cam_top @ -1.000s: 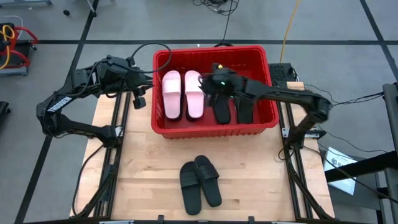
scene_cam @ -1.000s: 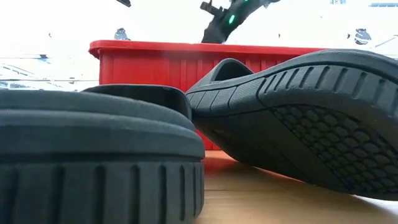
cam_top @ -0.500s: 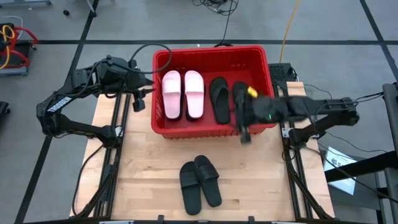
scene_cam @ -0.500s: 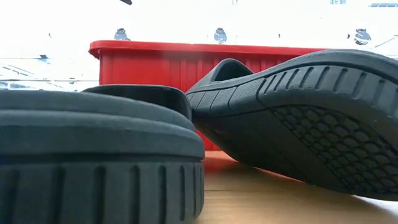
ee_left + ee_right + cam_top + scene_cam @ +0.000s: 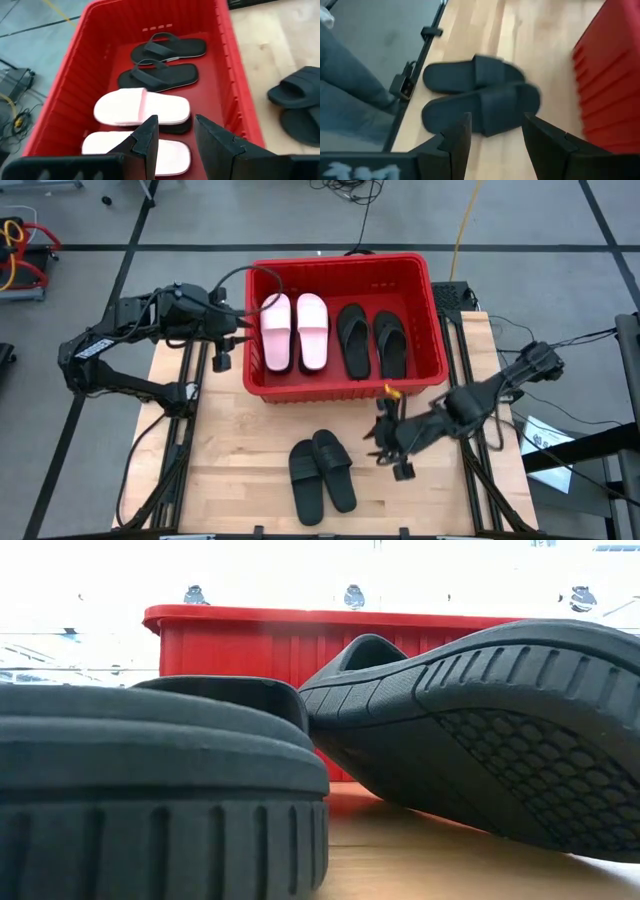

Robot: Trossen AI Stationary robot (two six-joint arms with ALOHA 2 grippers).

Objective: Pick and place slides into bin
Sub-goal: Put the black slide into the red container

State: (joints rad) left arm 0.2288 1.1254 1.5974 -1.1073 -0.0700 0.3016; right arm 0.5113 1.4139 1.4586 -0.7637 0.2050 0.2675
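Nearest me on the table (image 5: 240, 480) lie two black band slides (image 5: 322, 474), touching, the last outside the bin (image 5: 345, 385). My right gripper (image 5: 390, 448) has swung out of the bin since a second ago and now hovers just beside that pair, fingers apart and empty; its wrist view looks straight at them. I read that as the thong drop being done and the next pick starting. Farther back, the bin holds four: two pink slides (image 5: 295, 330) and two black thongs (image 5: 372, 340). Six sandals in all, four binned. My left gripper (image 5: 222, 352) waits at the bin's left wall, fingers apart, holding nothing.
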